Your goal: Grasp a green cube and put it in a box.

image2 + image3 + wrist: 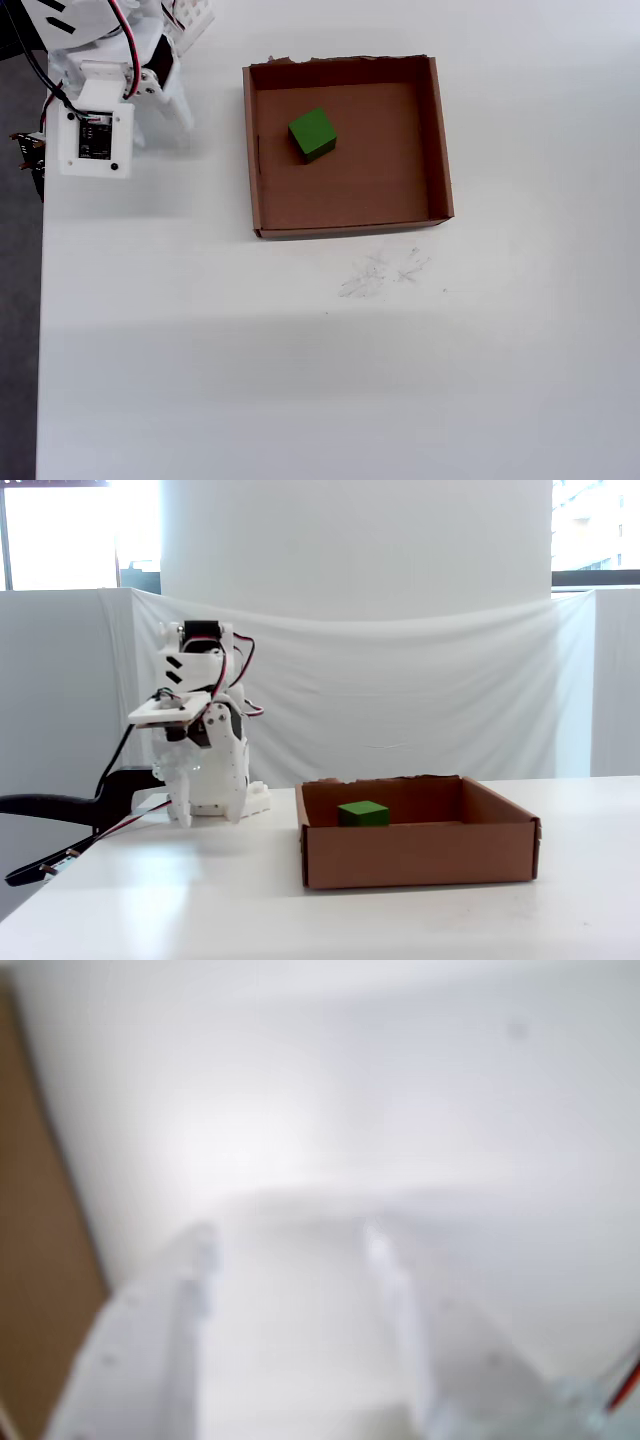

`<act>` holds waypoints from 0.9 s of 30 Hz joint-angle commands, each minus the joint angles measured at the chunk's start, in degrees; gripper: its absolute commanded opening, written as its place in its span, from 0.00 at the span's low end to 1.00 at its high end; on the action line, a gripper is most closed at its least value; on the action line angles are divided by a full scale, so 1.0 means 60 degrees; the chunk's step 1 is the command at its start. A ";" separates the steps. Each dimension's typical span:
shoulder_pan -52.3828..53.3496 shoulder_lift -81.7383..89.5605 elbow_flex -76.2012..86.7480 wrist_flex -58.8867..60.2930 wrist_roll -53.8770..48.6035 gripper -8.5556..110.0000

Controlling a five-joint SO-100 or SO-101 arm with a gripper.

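Pencil scuffs (385, 272) at box's (441, 150) 6 o'clock; cube (312, 134) inside, 10 o'clock; gripper (290, 1245) released, empty.

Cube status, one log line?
cube: in box, upper left overhead | gripper: open, empty, off box | arm: folded

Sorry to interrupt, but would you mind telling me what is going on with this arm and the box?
Nothing is being handled right now. The green cube already lies inside the brown cardboard box, toward its upper left in the overhead view. The white arm is folded up off to the left of the box in that view, apart from it. Its tool points down at the bare white table; the blurred wrist view shows nothing between the fingers, which stand apart.
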 commanded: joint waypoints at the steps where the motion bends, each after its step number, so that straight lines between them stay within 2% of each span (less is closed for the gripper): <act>1: 0.0044 0.0044 -0.0044 0.0088 0.0059 0.25; 6: 0.0044 0.0044 -0.0044 0.0161 0.0527 0.25; 27: 0.0044 0.0044 -0.0044 0.0161 0.0542 0.25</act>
